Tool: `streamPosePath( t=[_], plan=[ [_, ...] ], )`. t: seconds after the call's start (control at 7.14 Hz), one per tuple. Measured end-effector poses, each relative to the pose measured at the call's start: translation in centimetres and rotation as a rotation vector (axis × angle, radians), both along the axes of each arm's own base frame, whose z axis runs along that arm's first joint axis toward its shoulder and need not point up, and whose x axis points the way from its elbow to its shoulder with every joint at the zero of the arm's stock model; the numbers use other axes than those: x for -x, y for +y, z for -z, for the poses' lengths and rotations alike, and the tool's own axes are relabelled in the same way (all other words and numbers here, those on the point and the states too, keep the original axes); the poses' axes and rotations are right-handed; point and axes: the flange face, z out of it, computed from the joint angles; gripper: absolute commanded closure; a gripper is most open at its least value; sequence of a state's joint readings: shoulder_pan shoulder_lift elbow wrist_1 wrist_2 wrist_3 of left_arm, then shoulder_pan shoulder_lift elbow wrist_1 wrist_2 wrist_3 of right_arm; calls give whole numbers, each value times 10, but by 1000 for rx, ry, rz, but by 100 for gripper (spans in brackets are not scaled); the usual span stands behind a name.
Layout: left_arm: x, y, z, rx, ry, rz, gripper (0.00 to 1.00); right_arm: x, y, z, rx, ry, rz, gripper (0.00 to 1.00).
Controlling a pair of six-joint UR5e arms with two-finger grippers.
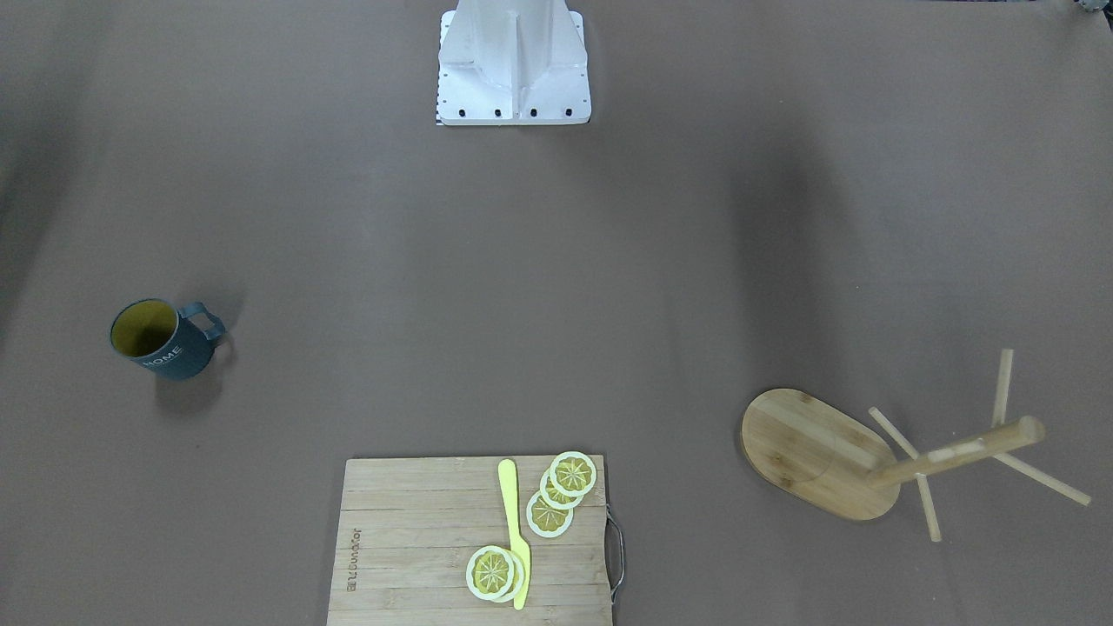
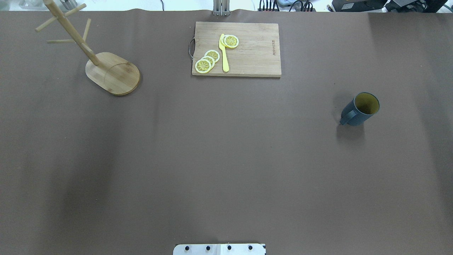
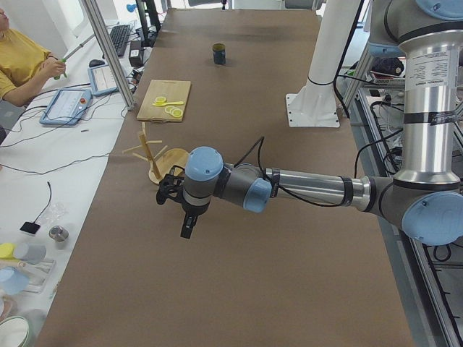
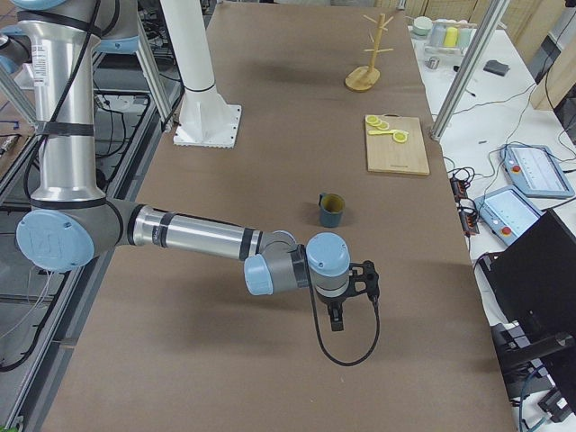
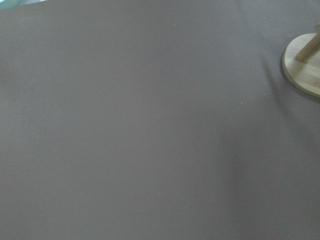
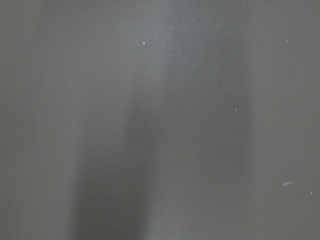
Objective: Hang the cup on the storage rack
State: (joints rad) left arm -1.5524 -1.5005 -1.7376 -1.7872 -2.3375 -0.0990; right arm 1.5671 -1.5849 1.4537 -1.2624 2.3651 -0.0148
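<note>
The dark blue-grey cup (image 1: pixel 165 343) with a yellow-olive inside stands upright on the brown table, also in the overhead view (image 2: pixel 361 109) and the right view (image 4: pixel 331 210). The bamboo storage rack (image 1: pixel 817 452) stands at the far side, also in the overhead view (image 2: pixel 113 72); its base edge shows in the left wrist view (image 5: pixel 305 70). My left gripper (image 3: pixel 187 228) hangs above the table near the rack. My right gripper (image 4: pixel 335 319) hangs above the table, nearer the camera than the cup. Both show only in side views, so I cannot tell whether they are open.
A bamboo cutting board (image 2: pixel 247 53) with lemon slices (image 2: pixel 207 62) and a yellow knife (image 2: pixel 224 53) lies at the table's far middle. The robot's white base (image 1: pixel 513 61) stands at the near edge. A person in yellow (image 3: pixel 22 61) sits beyond the table.
</note>
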Motion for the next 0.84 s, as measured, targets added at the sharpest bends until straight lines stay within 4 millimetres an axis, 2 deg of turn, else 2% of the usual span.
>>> streamPosePath(
  t=[0.28,0.84],
  plan=[
    [-3,6,4,79,41,-12,1,-4,-14,6,21,9,106,0],
    [-6,14,-4,120,55,-18,1,-8,-20,14,2,13,126,0]
  ],
)
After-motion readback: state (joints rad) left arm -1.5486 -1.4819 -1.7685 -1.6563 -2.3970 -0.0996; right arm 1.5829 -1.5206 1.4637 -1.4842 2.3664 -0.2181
